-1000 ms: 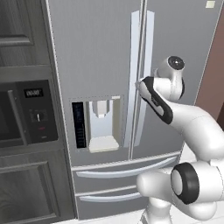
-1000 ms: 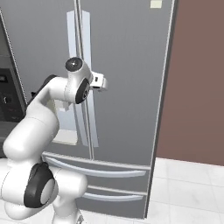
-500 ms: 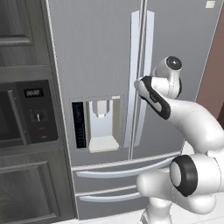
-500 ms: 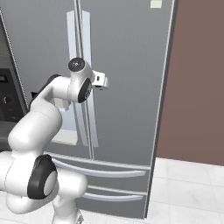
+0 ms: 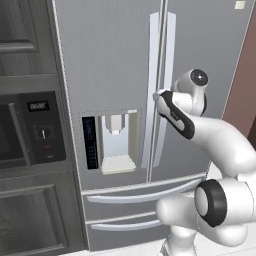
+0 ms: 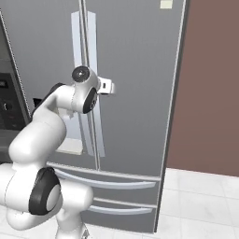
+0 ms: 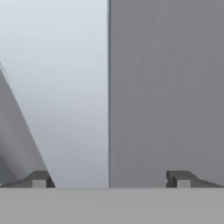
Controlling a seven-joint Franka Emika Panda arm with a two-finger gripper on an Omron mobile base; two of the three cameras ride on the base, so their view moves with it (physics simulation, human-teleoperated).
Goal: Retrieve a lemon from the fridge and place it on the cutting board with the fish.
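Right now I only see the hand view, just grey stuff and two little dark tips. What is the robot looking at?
Observer: It's the fridge, a tall grey one with both top doors shut.
Operator: What's the pale stripe on my left?
Observer: That's one of the long handles by the middle seam; the end effector is pointed right at it, tips apart.
Operator: Can you see the lemon?
Observer: No, the doors are closed, so whatever is inside stays hidden.
Operator: Is there anything else on the fridge?
Observer: Yes, a water dispenser is set into the left door, and two drawers sit below.
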